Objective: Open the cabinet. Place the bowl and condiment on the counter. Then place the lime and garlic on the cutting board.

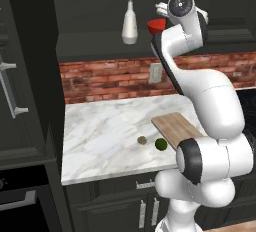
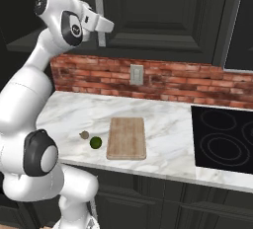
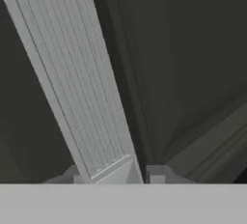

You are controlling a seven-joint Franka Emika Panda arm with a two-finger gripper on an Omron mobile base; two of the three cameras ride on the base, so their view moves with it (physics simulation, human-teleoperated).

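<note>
The pincer [image 2: 105,25] is at the dark cabinet's silver bar handle [image 3: 79,88]; I cannot tell if it grips. Everything else is left.

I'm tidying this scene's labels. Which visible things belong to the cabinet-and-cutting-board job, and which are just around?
Job: cabinet, its handle, bowl, condiment, counter, lime, garlic, cutting board.

Around: stovetop, wall outlet, brick backsplash.

No text, label, brand, number or sign can be read on anything here; the stovetop carries burner rings.
</note>
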